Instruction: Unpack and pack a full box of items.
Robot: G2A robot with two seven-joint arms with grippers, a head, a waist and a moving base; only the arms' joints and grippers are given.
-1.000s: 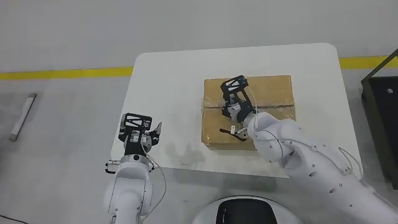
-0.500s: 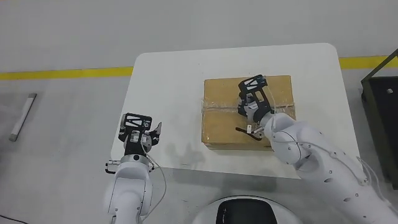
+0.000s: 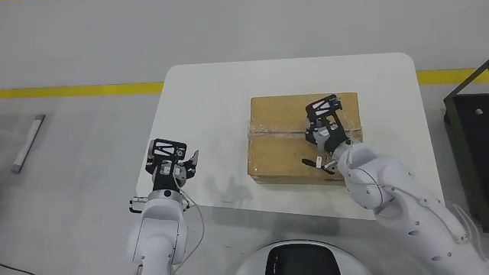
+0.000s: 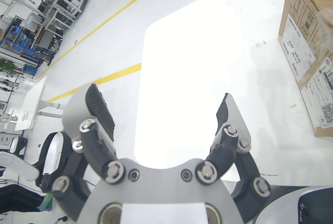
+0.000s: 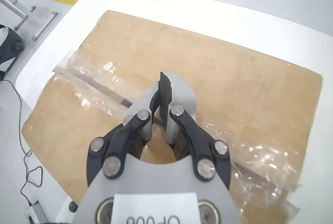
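A taped brown cardboard box [image 3: 279, 111] lies on the right half of the white table [image 3: 206, 107]. My right gripper [image 3: 326, 114] is over the box's taped middle seam [image 3: 267, 129], toward its right end. In the right wrist view this gripper [image 5: 164, 79] is shut on a small cutter. Behind the gripper a dark slit [image 5: 109, 93] runs along the crinkled clear tape on the box [image 5: 208, 63]. My left gripper [image 3: 170, 151] hangs open at the table's front left edge, and in its own view [image 4: 158, 102] its pads hold nothing. The box [image 4: 301, 27] stands well apart from it.
A dark cabinet [image 3: 466, 145] stands on the floor right of the table. Yellow floor lines [image 3: 84, 89] run behind the table. Shelving and another table [image 4: 28, 102] stand far off across the room. The table's left half is bare.
My right gripper has slid rightward along the box's taped seam, from near the middle toward the right end. The left arm has stayed put.
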